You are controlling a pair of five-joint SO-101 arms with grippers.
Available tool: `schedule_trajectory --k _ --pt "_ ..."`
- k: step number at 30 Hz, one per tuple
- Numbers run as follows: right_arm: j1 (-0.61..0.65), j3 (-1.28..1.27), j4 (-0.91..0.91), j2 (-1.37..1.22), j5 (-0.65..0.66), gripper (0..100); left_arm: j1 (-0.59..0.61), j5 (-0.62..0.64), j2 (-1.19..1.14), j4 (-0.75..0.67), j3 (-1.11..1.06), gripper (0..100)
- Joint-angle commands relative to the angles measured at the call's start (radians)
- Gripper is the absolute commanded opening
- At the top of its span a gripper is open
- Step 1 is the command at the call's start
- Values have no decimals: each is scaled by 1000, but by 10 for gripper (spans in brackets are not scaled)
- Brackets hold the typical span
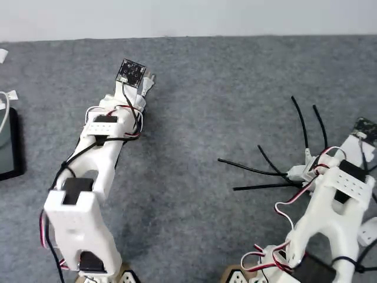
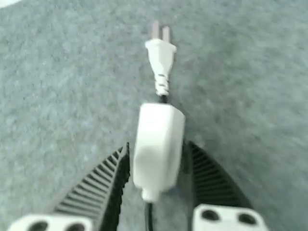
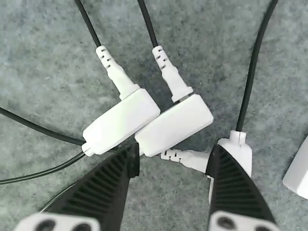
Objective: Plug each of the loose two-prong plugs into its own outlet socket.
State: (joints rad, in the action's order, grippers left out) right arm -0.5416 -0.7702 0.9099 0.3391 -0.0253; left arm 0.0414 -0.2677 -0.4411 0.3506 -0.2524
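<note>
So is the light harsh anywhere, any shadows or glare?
High view: soft, even light on the grey mat, with only a faint shadow alongside the left arm. Left wrist view: the white block between the jaws looks very bright on top, with no hard glare. Right wrist view: the light is soft and even over the white adapters.

The high camera is looking down over the table [image 1: 206, 118], taking in the left arm [image 1: 100, 153] and right arm [image 1: 336, 200] from their bases outward. The left wrist camera is sighting along its gripper [image 2: 157, 145], very near a block [image 2: 159, 144] and plug [image 2: 160, 53]. The right wrist camera is facing down, close over blocks [image 3: 173, 122] and cords [image 3: 252, 72]. The high view is also catching that plug and those cords.
</note>
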Motion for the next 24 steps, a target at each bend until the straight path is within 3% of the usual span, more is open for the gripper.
schedule_trajectory --k 1,8,18,21,24 --pt "13 38 -8 4 -6 212 18 -11 -43 -6 133 86" --pt "15 37 -8 4 -6 212 78 -5 -143 68 288 76" --pt "27 21 -33 2 -3 212 75 0 -64 213 288 77" --pt "42 20 -36 -4 -3 212 63 110 -20 284 288 89" --pt "47 26 -41 -30 0 212 63 290 -11 331 288 175"
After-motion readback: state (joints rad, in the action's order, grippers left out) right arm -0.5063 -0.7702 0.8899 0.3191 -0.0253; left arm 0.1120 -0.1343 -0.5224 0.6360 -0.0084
